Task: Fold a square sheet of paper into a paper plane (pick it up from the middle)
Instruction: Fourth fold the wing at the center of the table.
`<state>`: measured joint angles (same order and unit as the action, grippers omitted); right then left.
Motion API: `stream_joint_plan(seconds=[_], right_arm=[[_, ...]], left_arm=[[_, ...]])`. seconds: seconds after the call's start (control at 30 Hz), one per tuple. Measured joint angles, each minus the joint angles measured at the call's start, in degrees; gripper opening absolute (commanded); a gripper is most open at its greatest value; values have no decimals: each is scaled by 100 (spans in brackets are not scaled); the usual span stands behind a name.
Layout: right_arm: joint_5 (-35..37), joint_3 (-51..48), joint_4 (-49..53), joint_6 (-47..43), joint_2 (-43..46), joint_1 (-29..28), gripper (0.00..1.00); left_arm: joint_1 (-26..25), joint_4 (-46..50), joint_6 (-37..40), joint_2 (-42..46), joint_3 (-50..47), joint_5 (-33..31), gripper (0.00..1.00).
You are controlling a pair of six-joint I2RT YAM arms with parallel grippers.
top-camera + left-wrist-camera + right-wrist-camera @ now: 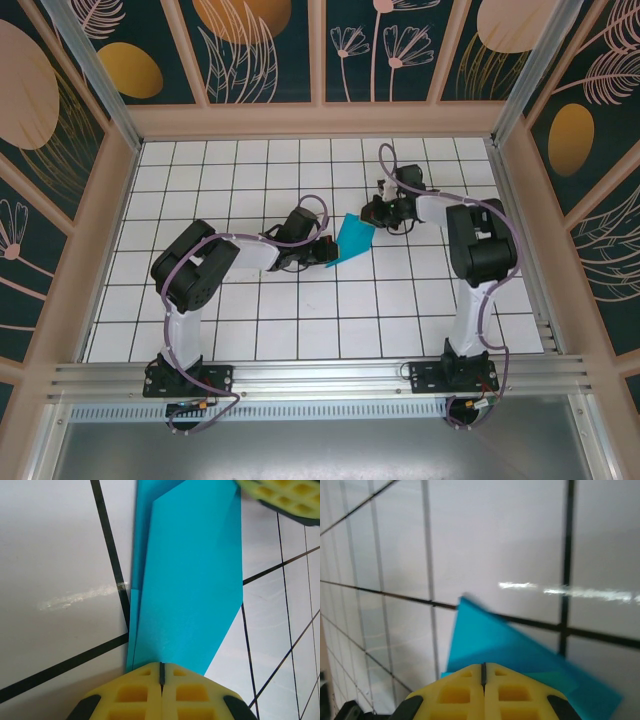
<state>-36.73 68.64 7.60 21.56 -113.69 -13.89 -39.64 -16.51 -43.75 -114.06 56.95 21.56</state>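
The left pincer [320,250] is clamped on the paper's [354,237] 8 o'clock end. In its wrist view the yellow fingers [135,695] meet, with teal layers running out from between them. The paper sits near the middle of the counter [250,320], a touch toward 1 o'clock. It is partly folded: overlapping layers and a slanted edge show, but no finished dart. At its 2 o'clock corner the right pincer [384,213] is shut but only moving over it.

I judge this a mid-fold step, with only the left arm holding the piece. The next move probably calls for laying it flat and pressing a crease, releasing one side without dragging the thin layers.

Whether the paper touches the counter or hangs above it is unclear, as is the number of folds. The right wrist view is blurred, and the left wrist view cuts off the paper's far end.
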Motion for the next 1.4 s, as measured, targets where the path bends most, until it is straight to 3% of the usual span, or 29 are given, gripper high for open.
stream_joint_plan(seconds=[0.17, 0.5, 1.07, 1.4], right_arm=[[-140, -474, -380, 74, 579, -343, 6], [-269, -739, -372, -42, 160, -540, 3], [-562, 157, 284, -245, -551, 326, 2], [-50, 291, 114, -173, -476, 748, 3]], left_arm=[[0, 2, 0, 0, 0, 0, 2], [-2, 4, 0, 0, 2, -13, 2], [-7, -122, 9, 26, -94, -76, 1], [-11, -221, 20, 39, -151, -94, 1]])
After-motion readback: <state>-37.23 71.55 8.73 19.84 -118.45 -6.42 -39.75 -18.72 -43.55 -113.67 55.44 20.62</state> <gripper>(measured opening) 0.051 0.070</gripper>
